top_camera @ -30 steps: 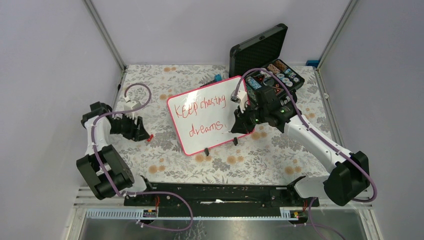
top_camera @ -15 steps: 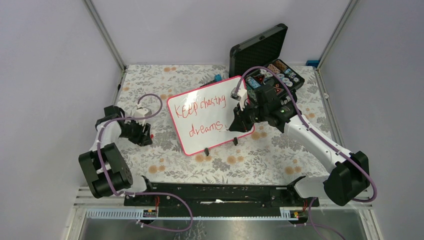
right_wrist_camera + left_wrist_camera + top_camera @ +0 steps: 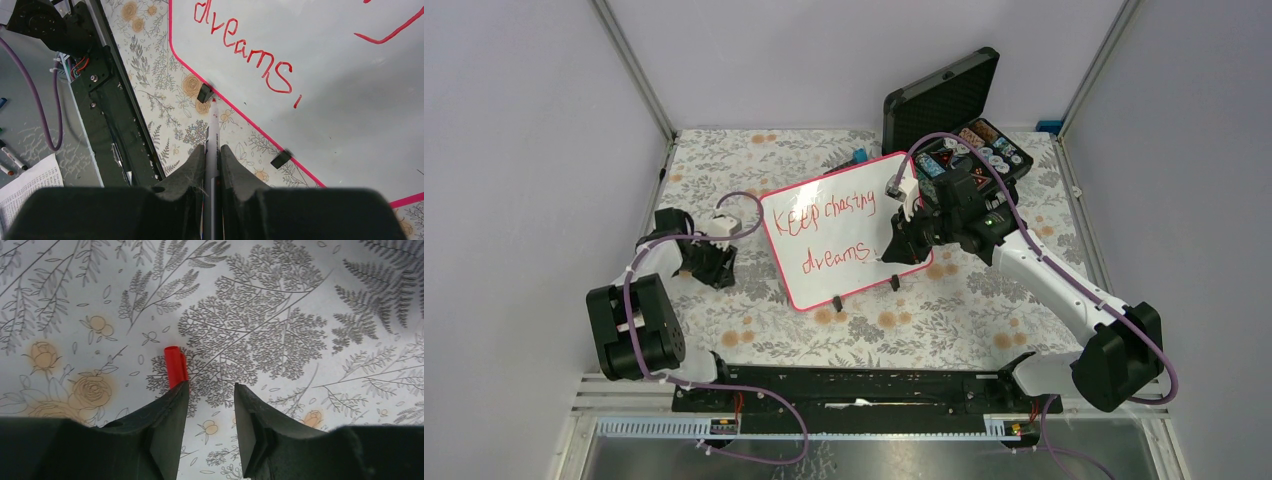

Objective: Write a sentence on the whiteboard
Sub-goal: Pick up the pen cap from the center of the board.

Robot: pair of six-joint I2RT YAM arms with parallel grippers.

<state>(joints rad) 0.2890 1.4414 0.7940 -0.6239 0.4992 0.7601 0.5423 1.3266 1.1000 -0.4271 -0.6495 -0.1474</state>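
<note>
Top external view: the whiteboard [image 3: 824, 285] stands mid-desk on two black feet along its near edge, between the two arms. Its long axis runs left to right, skewed so that the right end lies farther back. The sentence [image 3: 829, 220], in red, reads "Keep chasing dreams." in two lines, upright as seen from the arm bases and rising toward the right. From above, the end of the second line lies just left of the right tool [image 3: 213, 149]; the right wrist view shows the full stop but cuts off most of the board. Right tool is clamped on a marker [image 3: 213, 122], whose barrel sticks out from between the fingers and whose tip points off the board's lower edge, near a foot. Left tool [image 3: 210, 387] hangs low over the desk left of the board, jaws apart with nothing between them. A red cap [image 3: 175, 367] lies at its left fingertip, near end hidden. The contents of the open black case [image 3: 944, 100] at far right are too small to identify. A floral cover lies on the desk [image 3: 984, 310], with pale walls [image 3: 824, 60] around it.
</note>
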